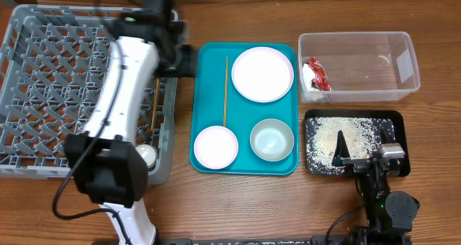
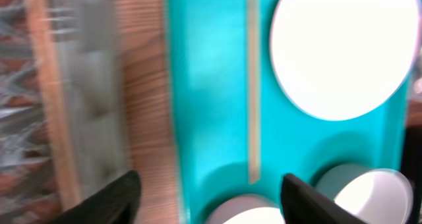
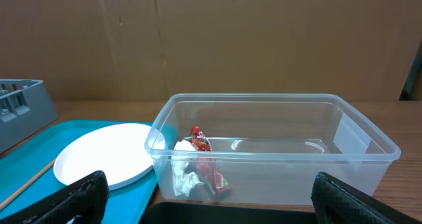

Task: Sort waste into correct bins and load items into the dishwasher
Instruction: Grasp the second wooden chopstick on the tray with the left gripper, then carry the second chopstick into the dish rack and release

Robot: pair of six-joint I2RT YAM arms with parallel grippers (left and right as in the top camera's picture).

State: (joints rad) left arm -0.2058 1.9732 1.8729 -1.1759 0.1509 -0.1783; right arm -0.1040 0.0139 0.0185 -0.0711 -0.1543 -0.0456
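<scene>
Waste looks binned, so the step is chopstick loading: left gripper (image 2: 211, 183), jaws apart and empty, hovers over the teal tray's (image 1: 209, 94) left edge, near the chopstick (image 2: 252, 85) lying on it left of the plate (image 1: 262, 73); next it must straddle and pinch that thin stick.

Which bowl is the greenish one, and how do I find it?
Find the big teal tray in the middle of the overhead view. Two small bowls sit along its bottom edge, below the large white plate. The greenish bowl is the right one, nearer the black tray. It looks pale grey-green, while its neighbour, the pinkish-white bowl, is much whiter.
</scene>
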